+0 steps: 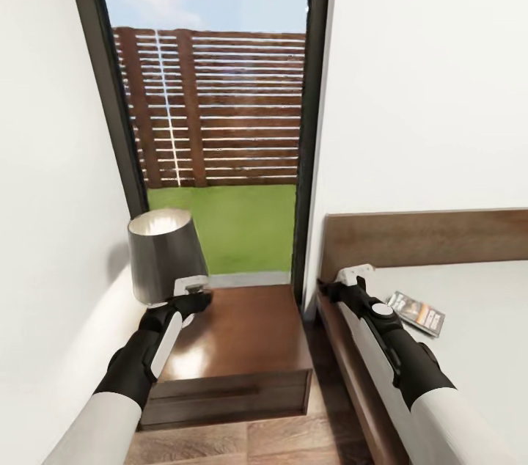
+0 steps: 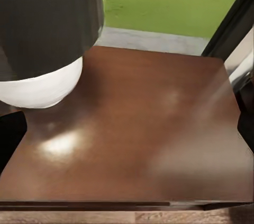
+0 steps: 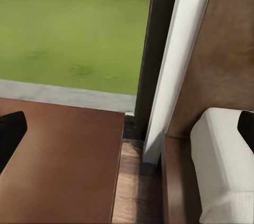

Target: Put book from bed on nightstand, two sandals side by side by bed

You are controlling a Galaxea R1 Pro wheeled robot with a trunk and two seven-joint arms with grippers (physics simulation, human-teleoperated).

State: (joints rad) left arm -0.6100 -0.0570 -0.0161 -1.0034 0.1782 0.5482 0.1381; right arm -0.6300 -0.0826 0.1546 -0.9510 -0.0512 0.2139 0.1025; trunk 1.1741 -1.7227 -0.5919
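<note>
The book lies flat on the pale mattress of the bed, near the brown headboard. My right gripper hovers open over the bed's near corner, a short way left of the book, with nothing in it. Its dark fingers stand wide apart in the right wrist view. The reddish-brown nightstand stands left of the bed. My left gripper is open and empty above the nightstand's top, close to the lamp. The sandals are out of view.
A lamp with a dark shade and white base occupies the nightstand's left rear corner. A narrow strip of wood floor separates nightstand and bed. The tall dark-framed window rises behind, and a white wall is close on the left.
</note>
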